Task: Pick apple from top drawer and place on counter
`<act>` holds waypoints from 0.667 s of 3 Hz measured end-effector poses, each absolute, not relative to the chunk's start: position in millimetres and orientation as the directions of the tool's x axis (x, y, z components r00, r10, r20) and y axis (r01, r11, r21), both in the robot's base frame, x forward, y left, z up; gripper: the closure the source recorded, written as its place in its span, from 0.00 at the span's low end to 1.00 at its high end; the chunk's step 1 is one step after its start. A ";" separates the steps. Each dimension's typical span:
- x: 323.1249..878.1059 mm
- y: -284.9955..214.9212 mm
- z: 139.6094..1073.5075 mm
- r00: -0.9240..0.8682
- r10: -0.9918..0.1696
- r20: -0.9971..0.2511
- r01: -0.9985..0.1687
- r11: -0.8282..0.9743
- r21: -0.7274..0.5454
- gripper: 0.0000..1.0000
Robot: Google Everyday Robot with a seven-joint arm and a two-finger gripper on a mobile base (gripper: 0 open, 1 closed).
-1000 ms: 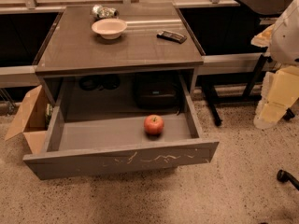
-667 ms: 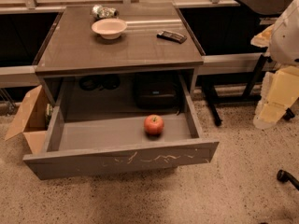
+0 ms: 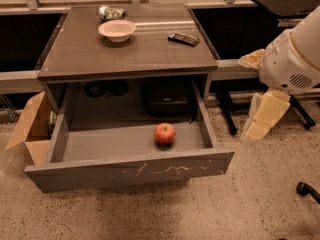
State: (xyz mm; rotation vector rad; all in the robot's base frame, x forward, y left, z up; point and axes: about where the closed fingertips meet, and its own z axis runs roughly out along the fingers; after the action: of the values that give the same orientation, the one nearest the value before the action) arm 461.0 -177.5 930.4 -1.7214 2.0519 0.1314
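Open top drawer [image 3: 130, 171] holding one apple [image 3: 164, 133] — bowl [image 3: 117, 30] on counter [image 3: 130, 54], gripper [image 3: 265, 115] right of the drawer, grip unclear

The arm [image 3: 295, 54] is extending in from the right edge of the view, and its white, rounded housing [image 3: 287, 66] with a small vent grille is filling the upper right corner. Below it the gripper [image 3: 266, 115] is hanging low at the right side, pale yellow and blocky, tilting down and to the left.
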 end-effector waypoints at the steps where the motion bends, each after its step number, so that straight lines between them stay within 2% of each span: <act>1: 472.7 -157.8 904.8 -0.066 -0.870 -0.488 -0.971 0.168 -0.169 0.00; 2: 483.7 -136.3 881.7 -0.036 -0.825 -0.563 -0.986 0.119 -0.112 0.00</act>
State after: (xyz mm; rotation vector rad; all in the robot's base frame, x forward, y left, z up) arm 483.7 -136.3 881.7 -1.7492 1.9050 0.4242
